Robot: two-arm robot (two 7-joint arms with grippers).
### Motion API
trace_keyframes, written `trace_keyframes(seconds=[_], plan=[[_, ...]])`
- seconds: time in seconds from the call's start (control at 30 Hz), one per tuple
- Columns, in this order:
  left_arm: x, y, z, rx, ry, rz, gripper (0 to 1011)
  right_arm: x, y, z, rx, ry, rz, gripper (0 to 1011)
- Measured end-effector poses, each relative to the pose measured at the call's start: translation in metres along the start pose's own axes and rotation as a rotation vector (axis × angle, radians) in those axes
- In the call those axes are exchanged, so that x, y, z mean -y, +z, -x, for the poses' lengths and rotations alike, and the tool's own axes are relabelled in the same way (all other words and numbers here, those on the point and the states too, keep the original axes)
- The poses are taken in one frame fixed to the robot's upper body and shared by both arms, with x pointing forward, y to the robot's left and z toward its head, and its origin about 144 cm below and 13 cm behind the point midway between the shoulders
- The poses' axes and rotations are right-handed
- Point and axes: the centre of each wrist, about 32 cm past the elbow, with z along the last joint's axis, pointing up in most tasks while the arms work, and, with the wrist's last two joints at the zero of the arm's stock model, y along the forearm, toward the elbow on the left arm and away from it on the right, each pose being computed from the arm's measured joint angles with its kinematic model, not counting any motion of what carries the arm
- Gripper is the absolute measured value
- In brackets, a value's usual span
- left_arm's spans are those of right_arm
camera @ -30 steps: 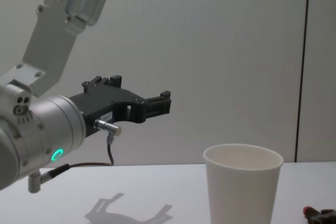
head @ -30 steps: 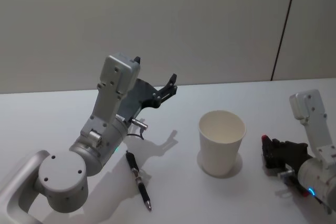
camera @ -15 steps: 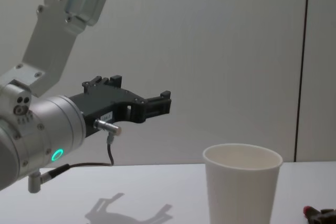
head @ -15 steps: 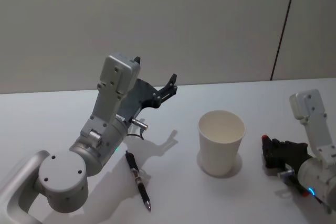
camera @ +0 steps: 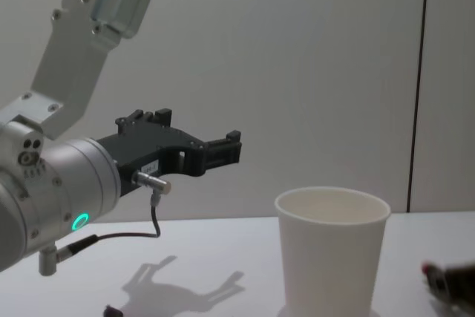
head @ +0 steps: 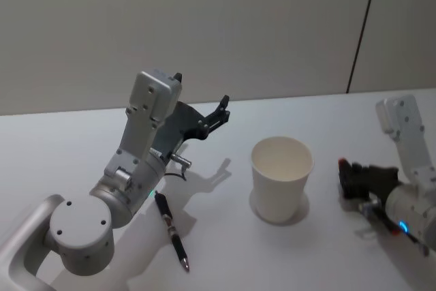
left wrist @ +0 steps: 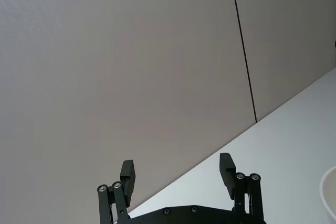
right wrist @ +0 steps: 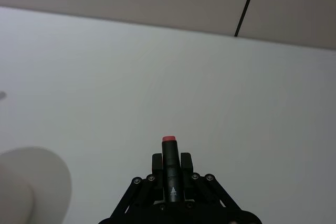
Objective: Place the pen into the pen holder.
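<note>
White tabletop (head: pixel 61 151), bearing all items. Left tool (head: pixel 201 92): raised off the tabletop, left of the paper cup (head: pixel 281 185), fingers spread wide. Right tool (head: pixel 349 180): low, right of the cup, pinching a black red-tipped stick (right wrist: pixel 169 171). Paper cup: white, upright, mouth open. Pen (head: pixel 170 231): black, lying flat left of the cup, nearer the robot, well apart from it.

pen (head: pixel 170 231) left of pen holder (head: pixel 281 178)
</note>
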Motion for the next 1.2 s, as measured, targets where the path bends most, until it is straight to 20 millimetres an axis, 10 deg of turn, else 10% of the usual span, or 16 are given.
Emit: trace_keyframes(seconds=[1.2], plan=[[0.000,0.000,0.000,0.000,0.000,0.000,1001,0.056,0.130,0.006,0.057,0.053,-0.628,195]])
